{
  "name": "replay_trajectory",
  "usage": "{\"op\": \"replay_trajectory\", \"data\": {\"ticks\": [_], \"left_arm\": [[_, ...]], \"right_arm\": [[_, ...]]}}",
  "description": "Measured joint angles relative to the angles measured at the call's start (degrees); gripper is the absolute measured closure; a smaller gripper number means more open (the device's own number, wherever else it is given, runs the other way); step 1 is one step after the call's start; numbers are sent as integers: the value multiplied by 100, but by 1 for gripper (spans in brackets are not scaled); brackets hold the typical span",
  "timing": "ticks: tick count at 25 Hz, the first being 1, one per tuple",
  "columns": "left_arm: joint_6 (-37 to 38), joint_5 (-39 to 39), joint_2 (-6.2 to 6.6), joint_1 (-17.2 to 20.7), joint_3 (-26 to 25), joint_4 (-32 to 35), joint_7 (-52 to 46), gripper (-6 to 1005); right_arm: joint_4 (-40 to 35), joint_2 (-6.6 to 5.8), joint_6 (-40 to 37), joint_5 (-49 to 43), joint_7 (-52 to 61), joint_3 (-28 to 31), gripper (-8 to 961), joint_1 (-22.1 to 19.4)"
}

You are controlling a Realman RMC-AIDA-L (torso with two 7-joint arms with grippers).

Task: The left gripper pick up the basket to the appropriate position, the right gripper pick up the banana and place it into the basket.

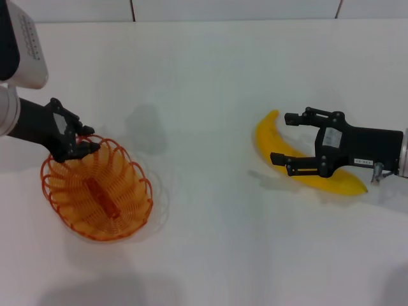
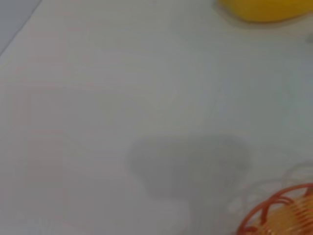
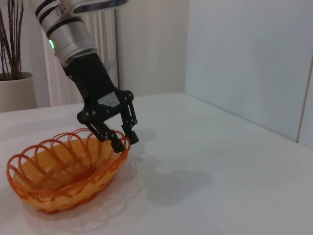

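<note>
**Jaws on basket rim; banana below spread jaws**

The left gripper (image 1: 81, 141) was closing on the basket's rim at about eleven o'clock, jaws still about half open around the orange loops. The basket sat on the white bench (image 1: 204, 76). Well apart, at three o'clock, the right gripper (image 1: 284, 137) held its jaws spread over the banana (image 1: 299, 167), which lay flat beneath them.

No text could be read. The right gripper (image 1: 285, 137) carried a small white label (image 1: 363, 162) on its black body, but its print was too small to read. Rows of small dark marks on the white cuff (image 1: 28, 51) were also illegible
</note>
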Motion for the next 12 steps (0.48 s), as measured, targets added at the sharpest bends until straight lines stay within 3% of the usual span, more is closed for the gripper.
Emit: {"op": "replay_trajectory", "data": {"ticks": [12], "left_arm": [[22, 16, -2, -2, 6, 7, -8, 853]], "right_arm": [[-17, -1, 0, 3, 53, 14, 53, -16]]}}
